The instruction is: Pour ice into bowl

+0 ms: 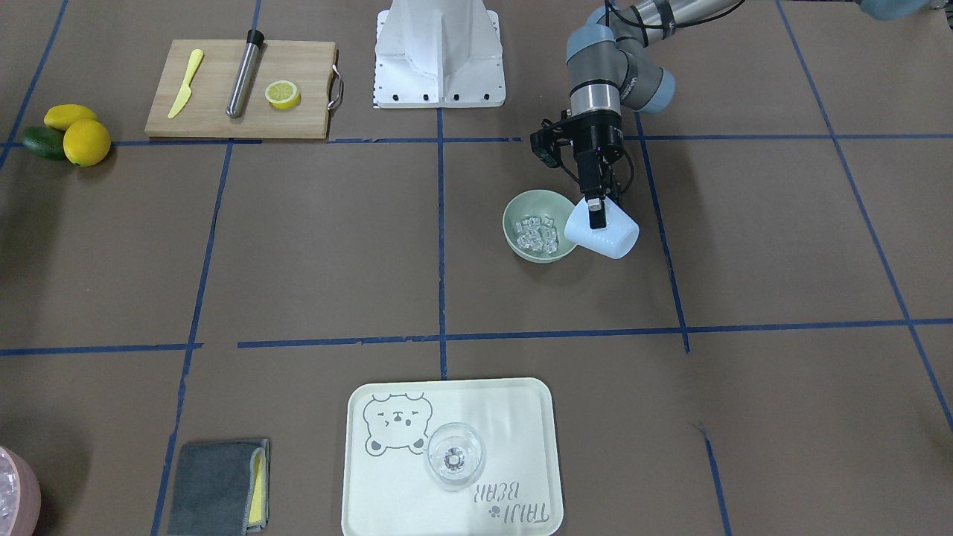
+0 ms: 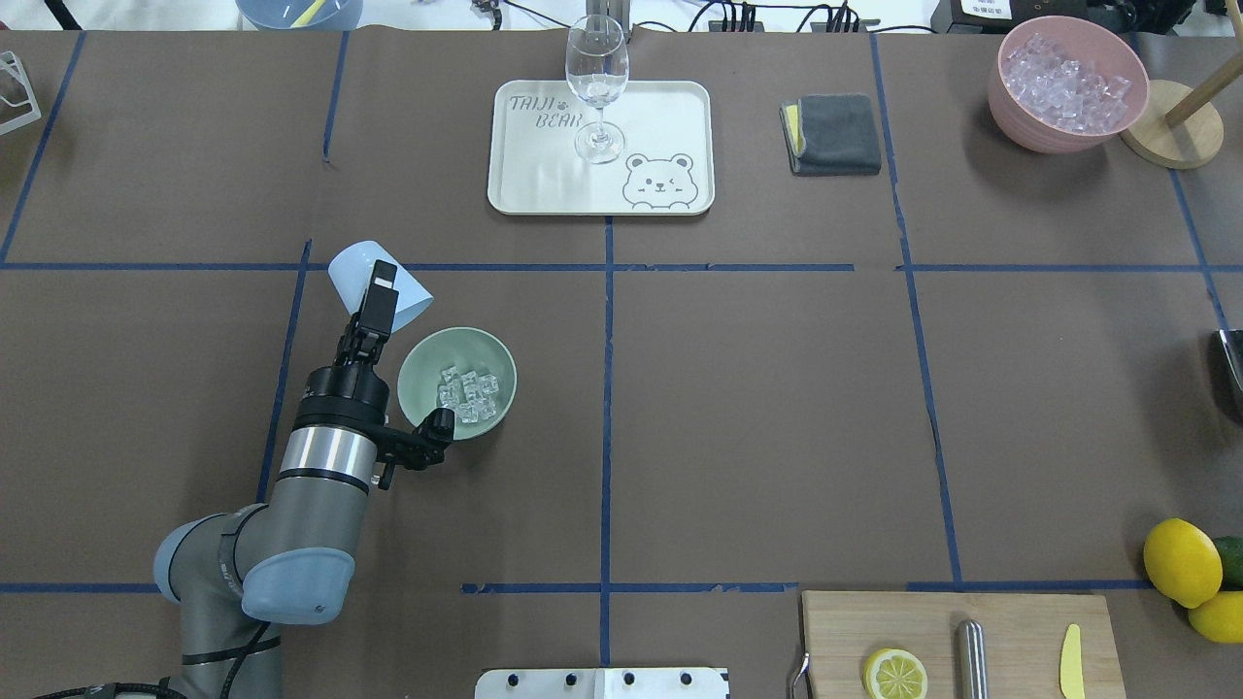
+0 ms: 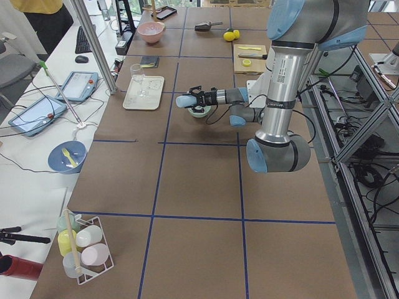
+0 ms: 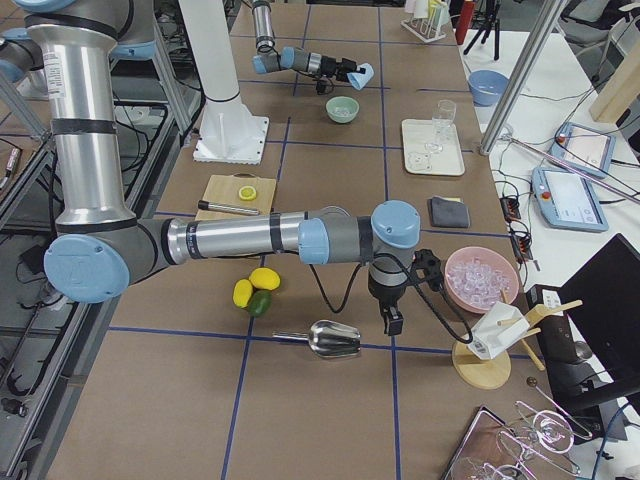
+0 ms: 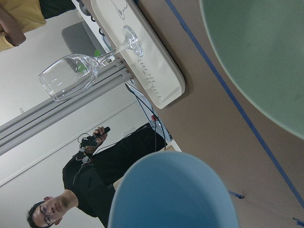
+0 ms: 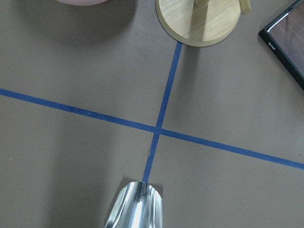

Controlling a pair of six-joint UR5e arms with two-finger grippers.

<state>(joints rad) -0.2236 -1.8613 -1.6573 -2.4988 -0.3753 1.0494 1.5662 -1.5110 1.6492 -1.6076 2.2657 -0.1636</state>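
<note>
The pale mint-green bowl (image 1: 514, 212) (image 2: 418, 364) sits on the brown table and holds several clear ice cubes (image 1: 539, 232) (image 2: 469, 393). My left gripper (image 1: 595, 212) (image 2: 379, 291) is shut on a light blue cup (image 1: 607, 234) (image 2: 354, 275). The cup is tipped on its side just beside the bowl's rim, mouth toward the bowl. The left wrist view shows the cup (image 5: 175, 194) and the bowl's wall (image 5: 256, 57). My right gripper (image 4: 388, 322) hangs over a metal scoop (image 4: 335, 340) (image 6: 135, 206) far from the bowl. I cannot tell whether it is open or shut.
A white tray (image 2: 524, 184) holds a wine glass (image 2: 597, 87). A grey cloth (image 2: 833, 134) and a pink bowl of ice (image 2: 1063, 83) lie at the far right. A cutting board (image 2: 952, 631) with lemon half, metal rod and knife is near the base, with lemons (image 2: 1180, 561) beside it.
</note>
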